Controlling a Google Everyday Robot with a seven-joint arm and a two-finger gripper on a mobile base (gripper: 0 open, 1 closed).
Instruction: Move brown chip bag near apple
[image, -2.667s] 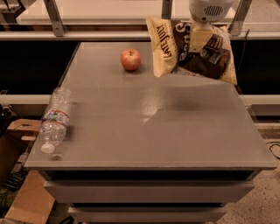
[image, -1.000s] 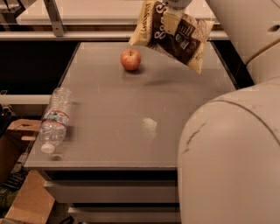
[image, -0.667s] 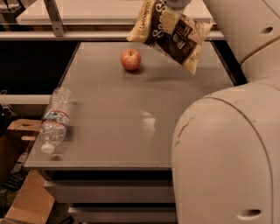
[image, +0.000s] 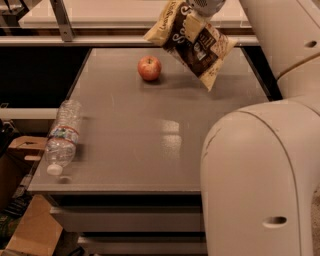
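Above worktop (image: 125, 150), far side, gripper (image: 202, 6) dangling brown chip bag (image: 192, 42), jaws clenching its top; high drop risking knocking apple (image: 149, 68) away.

You'll see a clear water bottle (image: 62, 137) lying on its side along the grey table's (image: 130, 160) left edge, white cap toward the near corner. Cardboard (image: 32, 232) on the floor, lower left. Gripper (image: 202, 6) at the top edge, over the table's far side.
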